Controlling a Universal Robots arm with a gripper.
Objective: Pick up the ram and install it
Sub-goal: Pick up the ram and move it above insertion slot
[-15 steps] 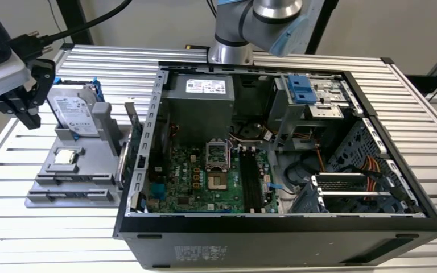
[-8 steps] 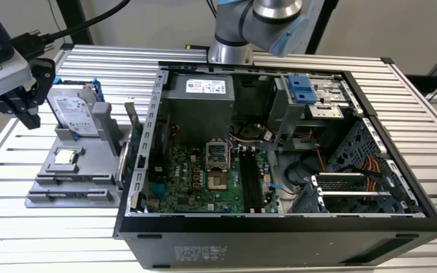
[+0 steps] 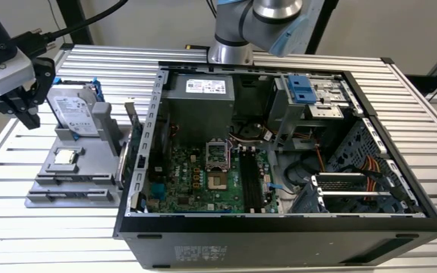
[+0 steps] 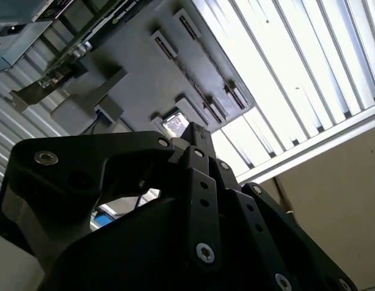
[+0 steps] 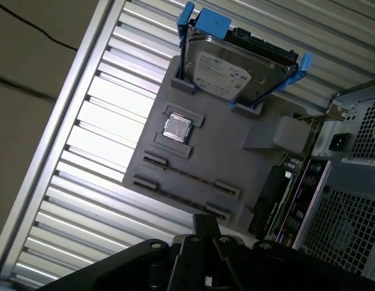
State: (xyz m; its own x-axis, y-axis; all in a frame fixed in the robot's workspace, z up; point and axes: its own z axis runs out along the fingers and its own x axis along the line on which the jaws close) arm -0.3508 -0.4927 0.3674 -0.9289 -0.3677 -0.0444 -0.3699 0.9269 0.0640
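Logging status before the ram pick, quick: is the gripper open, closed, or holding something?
Gripper: closed and empty; it hangs beside the hard drive.

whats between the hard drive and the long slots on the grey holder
The small square silver processor chip sits between the hard drive and the slots, as seen in the first wrist view.

The parts tray [image 3: 89,166] sits at the exterior view's left of the case [image 3: 279,245].
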